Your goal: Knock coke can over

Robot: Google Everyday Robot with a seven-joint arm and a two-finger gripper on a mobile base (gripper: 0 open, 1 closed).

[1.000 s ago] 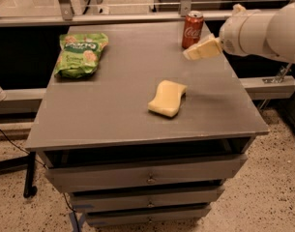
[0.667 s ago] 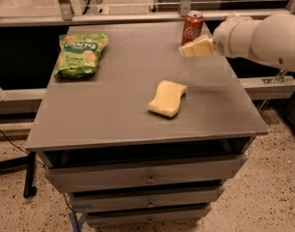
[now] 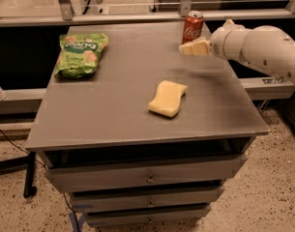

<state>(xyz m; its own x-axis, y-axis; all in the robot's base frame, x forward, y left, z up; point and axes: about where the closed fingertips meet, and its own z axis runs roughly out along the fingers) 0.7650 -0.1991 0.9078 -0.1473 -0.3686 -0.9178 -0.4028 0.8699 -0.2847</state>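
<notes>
The red coke can [image 3: 192, 27] stands upright near the far right edge of the grey table [image 3: 113, 110]. My gripper [image 3: 193, 48] comes in from the right on a white arm [image 3: 258, 47]. Its cream tips sit just in front of the can's base, slightly lower in the picture, close to it; I cannot tell if they touch it.
A green snack bag [image 3: 81, 53] lies at the far left of the table. A yellow sponge [image 3: 167, 98] lies near the middle. Drawers sit below the tabletop. A metal rail runs behind the table.
My gripper has moved left and now sits directly in front of the can. The can still stands upright in the same place.
</notes>
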